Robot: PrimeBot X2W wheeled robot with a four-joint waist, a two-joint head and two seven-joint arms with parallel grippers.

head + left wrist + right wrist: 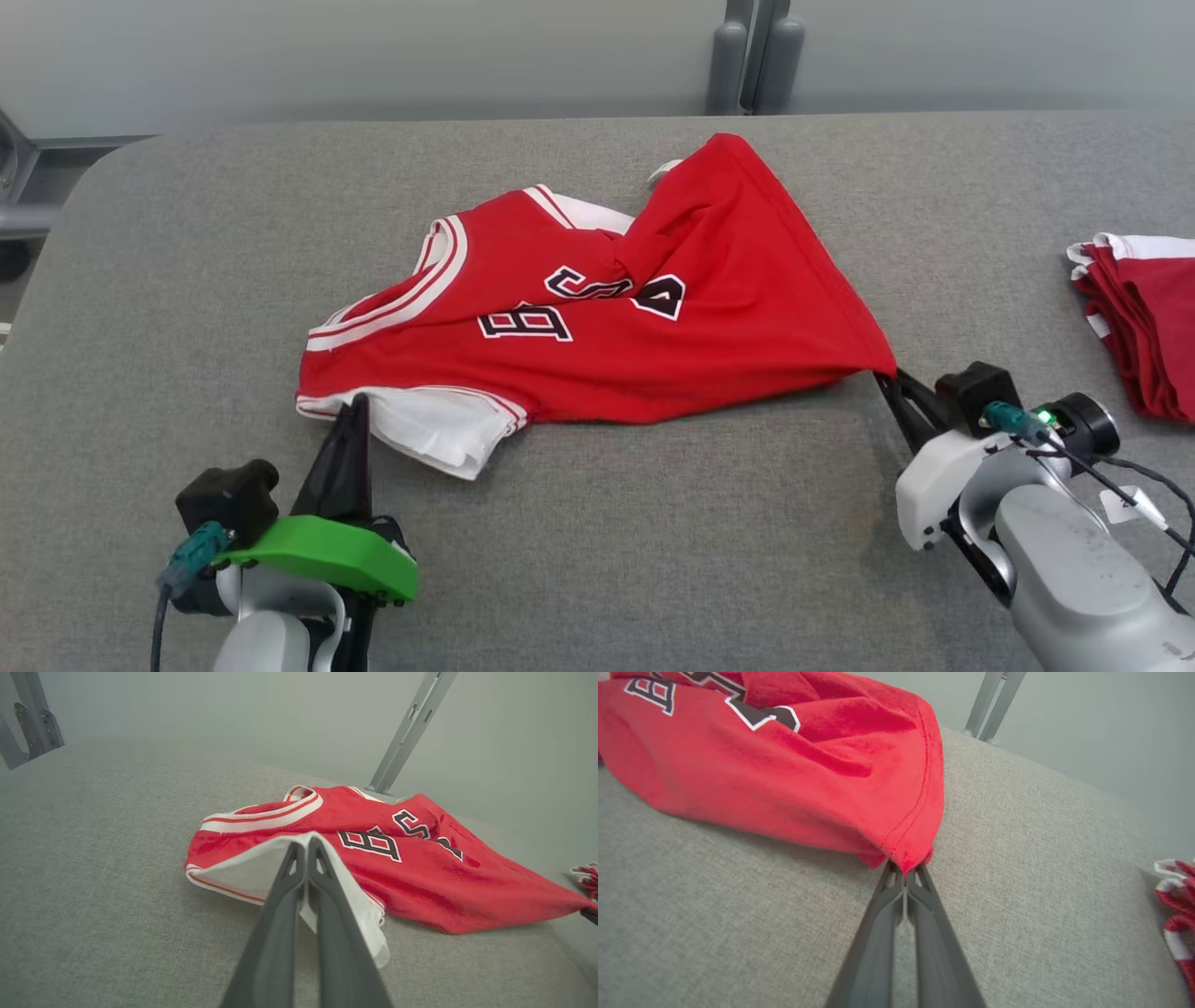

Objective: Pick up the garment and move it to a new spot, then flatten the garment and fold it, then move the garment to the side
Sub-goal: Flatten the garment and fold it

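A grey woven-cloth table top (pixel 653 523) with a rounded far-left corner stretches across the room in front of a pale grey wall (pixel 373 47); two grey metal posts (pixel 754 56) stand just behind its far edge; at the robot's far right a pile of folded red-and-white garments (pixel 1144 317) lies on the cloth, well apart from the work.

The red sleeveless jersey (pixel 728 308) lies near the middle of the table, its long axis running left to right across the robot's front; the white-trimmed neck and armholes are toward the robot's left and the hem toward its right.

It isn't flat; the body is twisted once about the middle, the far hem corner lies in a peak toward the posts, and the near hem corner is drawn out to a point. Black letters edged in white cross the chest, a B and an S plain among them, partly swallowed by the twist; at the near-left end the white inside is turned out.

The left gripper (pixel 355 406) has its dark fingers pressed together on that white flap; the right gripper (pixel 882 378) is pinched closed on the red hem corner, the cloth bunching at its tips.
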